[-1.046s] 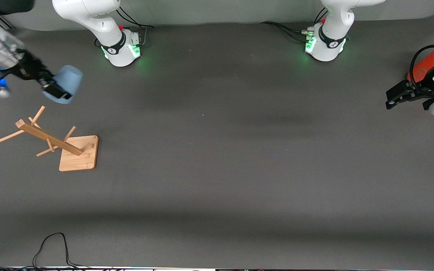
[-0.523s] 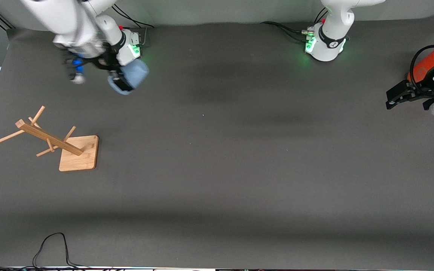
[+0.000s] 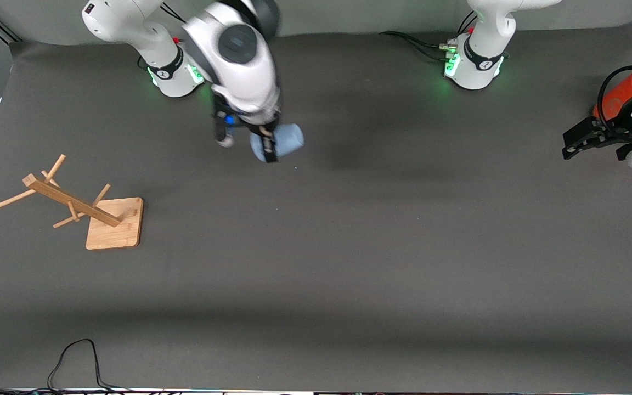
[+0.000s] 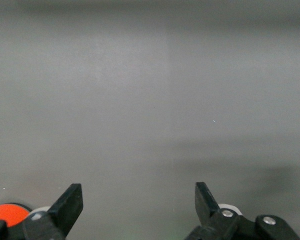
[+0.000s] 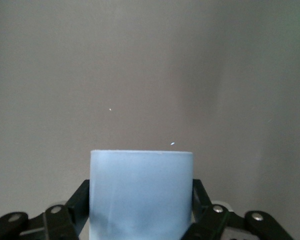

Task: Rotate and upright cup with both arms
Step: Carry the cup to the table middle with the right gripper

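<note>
Cup held sideways, well apart from the waiting left gripper.

I see the right gripper clamping the small pale-blue matte tumbler above the table near the right arm's base, axis horizontal; the left gripper waits, jaws spread and empty.

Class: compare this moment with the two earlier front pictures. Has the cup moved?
Yes. Held in the right gripper, the cup has travelled away from the wooden rack, which has stayed put, toward the left arm's end of the table.
</note>
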Robot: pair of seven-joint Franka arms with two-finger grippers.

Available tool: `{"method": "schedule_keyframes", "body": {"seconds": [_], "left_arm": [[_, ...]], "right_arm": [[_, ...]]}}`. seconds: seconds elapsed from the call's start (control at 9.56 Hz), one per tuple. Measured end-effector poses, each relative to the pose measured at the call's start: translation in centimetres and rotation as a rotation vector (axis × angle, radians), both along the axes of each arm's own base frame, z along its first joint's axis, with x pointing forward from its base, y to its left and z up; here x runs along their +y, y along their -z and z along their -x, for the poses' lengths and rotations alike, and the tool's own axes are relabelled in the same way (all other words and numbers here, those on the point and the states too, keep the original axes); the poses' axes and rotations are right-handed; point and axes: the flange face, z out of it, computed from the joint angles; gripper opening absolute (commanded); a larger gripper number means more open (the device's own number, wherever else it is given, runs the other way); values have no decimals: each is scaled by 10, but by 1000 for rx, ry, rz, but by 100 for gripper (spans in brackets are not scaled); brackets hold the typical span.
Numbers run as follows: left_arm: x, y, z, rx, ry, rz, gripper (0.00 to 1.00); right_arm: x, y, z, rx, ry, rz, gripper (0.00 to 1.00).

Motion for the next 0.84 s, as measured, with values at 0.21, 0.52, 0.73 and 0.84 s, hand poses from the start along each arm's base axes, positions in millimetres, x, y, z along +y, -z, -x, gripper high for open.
{"method": "schedule_keyframes", "body": {"seconds": [0.21,0.52,0.73,0.84], "left_arm": [[4,0,0,1,-8,0,100],[4,1,0,2,-8,0,100],[4,2,-1,5,-8,0,100],[5,2,-1,6,-8,0,100]], "right_arm": [[62,70,9,1,51,75,46],[106,150,15,-11,110,141,45],[115,195,16,-14,125,180,43],[117,209,15,-22,133,196,43]]}}
